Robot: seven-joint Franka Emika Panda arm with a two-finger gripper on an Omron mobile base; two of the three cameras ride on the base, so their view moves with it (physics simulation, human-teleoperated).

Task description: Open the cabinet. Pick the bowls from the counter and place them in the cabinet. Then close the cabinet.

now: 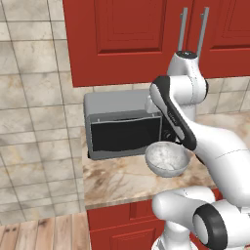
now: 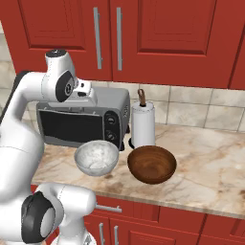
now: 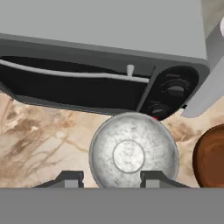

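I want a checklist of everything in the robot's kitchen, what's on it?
Surface: marbled counter, bare in front of the bowls.
Job's things: red cabinet doors shut; grey marble bowl and brown wooden bowl side by side on the counter, apart.
Clutter: grey toaster oven behind the marble bowl; paper towel roll beside it.
Pincer: pincer open, fingertips either side of the marble bowl's near rim in the hand view; height above it cannot be told.
Cables: nothing seen.
Surroundings: tiled wall, red base cabinets, wood floor.
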